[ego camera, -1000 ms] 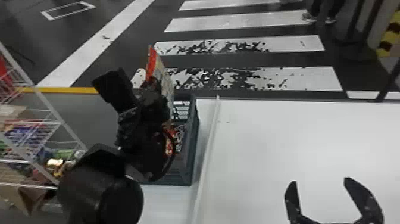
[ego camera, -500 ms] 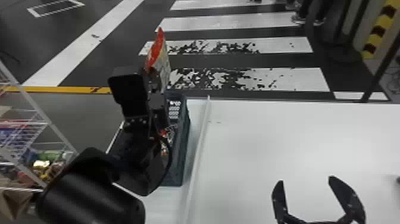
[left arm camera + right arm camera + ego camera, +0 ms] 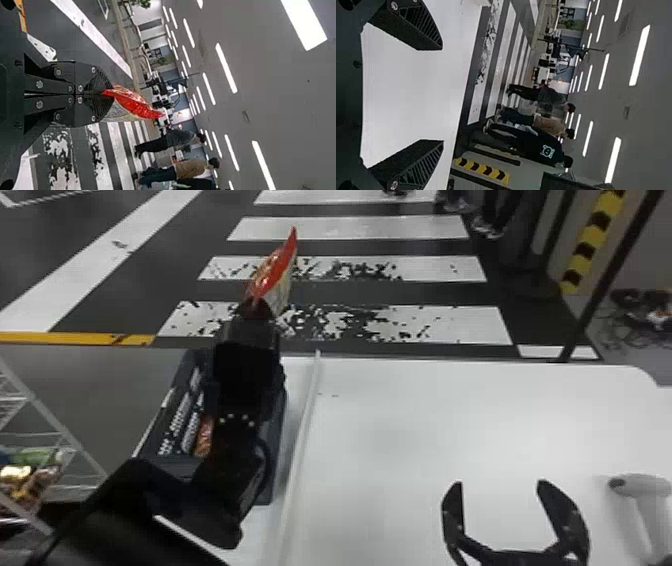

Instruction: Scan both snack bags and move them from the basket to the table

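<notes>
Above the far part of the dark basket [image 3: 272,460], my left gripper [image 3: 255,310] is shut on a red and pale snack bag [image 3: 272,272], which points up and away. In the left wrist view the two fingers of the left gripper [image 3: 104,93] pinch one end of the snack bag [image 3: 132,106]. An orange-red snack bag [image 3: 204,435] lies in the basket, partly hidden by my left arm. Over the white table [image 3: 425,415], my right gripper [image 3: 500,490] stands open; the right wrist view shows the right gripper [image 3: 441,95] with nothing between its fingers.
A whitish handheld scanner [image 3: 642,500] stands at the right, beside my right gripper. A raised white strip [image 3: 305,420] runs along the table right of the basket. At the left is a wire rack [image 3: 55,430] with goods.
My left gripper has shifted but is still over the basket, lifting the held bag slightly. The head view has shifted rightward, bringing the scanner into sight. The right gripper stays open.
</notes>
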Controlling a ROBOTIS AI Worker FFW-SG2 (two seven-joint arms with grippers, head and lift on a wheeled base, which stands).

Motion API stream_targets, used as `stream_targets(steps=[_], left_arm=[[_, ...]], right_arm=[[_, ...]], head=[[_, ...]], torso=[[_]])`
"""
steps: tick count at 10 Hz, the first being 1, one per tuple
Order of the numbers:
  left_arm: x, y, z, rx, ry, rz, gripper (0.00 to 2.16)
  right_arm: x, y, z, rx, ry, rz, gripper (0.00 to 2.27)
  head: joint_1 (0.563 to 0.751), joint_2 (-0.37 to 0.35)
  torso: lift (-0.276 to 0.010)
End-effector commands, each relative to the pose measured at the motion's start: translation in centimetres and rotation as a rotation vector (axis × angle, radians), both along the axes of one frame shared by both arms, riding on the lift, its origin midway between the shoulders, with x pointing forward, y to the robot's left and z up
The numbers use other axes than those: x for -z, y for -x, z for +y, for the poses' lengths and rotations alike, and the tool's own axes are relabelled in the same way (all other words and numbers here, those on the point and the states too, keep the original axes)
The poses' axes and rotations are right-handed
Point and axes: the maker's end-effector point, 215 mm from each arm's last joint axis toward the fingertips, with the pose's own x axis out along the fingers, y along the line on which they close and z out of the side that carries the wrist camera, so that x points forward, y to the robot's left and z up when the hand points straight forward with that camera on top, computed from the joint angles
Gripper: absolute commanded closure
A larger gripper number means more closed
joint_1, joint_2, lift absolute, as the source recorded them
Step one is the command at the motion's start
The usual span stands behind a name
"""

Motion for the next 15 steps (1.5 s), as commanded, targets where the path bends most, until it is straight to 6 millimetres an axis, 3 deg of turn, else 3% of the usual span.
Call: stream_targets(steps=[1,4,8,11,13,15], left_arm=[[0.4,0.2,-0.7,0.024,-0.047,0.003,1.41],[2.2,0.8,-3.4,0.110,-0.125,0.028,1.41],[4.5,2.0,-6.5,0.211,-0.247,0.037,1.41],[7.9,3.2,-10.0,0.302,-0.324,0.057,1.41],[9.8,3.3,-10.9,0.350,-0.355,0.092,1.41],[13.3,3.8,-12.7,0.408,-0.421,0.137,1.41]], right_arm=[[-0.3,-0.5,-1.8,0.043,0.015,-0.013,0.08],[-0.5,-1.1,-4.5,0.100,0.022,-0.023,0.08],[-1.0,-1.2,-4.7,0.124,0.020,-0.036,0.08],[-1.4,-1.5,-4.3,0.119,0.016,-0.043,0.08],[-1.5,-1.5,-4.6,0.133,0.017,-0.049,0.08],[-1.8,-1.7,-4.7,0.135,0.015,-0.056,0.08]], head=[[0.695,0.055],[0.695,-0.026],[0.695,-0.087],[0.695,-0.121],[0.695,-0.151],[0.695,-0.166]], torso=[[-0.098],[-0.098],[-0.098],[-0.098],[-0.098],[-0.098]])
